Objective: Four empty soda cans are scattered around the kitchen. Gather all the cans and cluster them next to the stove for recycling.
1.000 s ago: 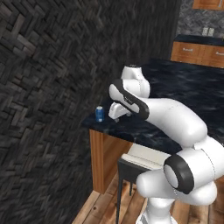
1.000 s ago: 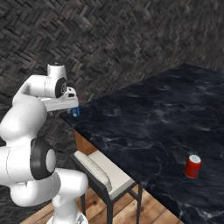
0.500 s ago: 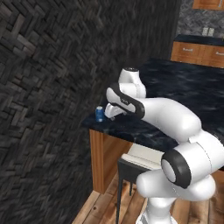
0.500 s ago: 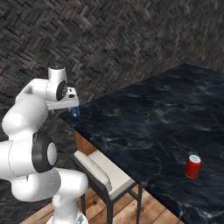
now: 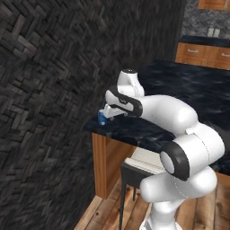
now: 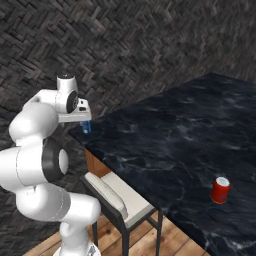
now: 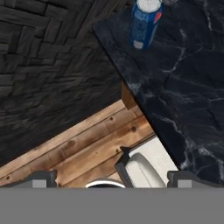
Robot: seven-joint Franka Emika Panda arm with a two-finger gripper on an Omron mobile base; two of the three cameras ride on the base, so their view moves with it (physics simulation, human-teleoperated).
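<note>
Right now the pincer is wide open and holds nothing. In the hand view its two dark tips sit far apart at the bottom, one at each side, and only their tops show.

In the left base view the pincer hangs at the near corner of the dark marble desk, just beside the blue soda can. The can stands upright close to the corner of the desk. The white arm covers part of it, but most of it can be seen, and I cannot tell if the pincer touches it.

In the right base view the blue soda can peeks out under the hand, and only its top is hidden. The hand view shows the blue soda can best. It stands on the desk near the edge, and its silvery top is cut off by the top of the picture.

A red soda can stands upright on the desk, well apart from the blue one, near the front edge.

A chair with a pale seat is pushed partly under the desk. The dark brick wall stands behind the corner. The wood floor shows below.
</note>
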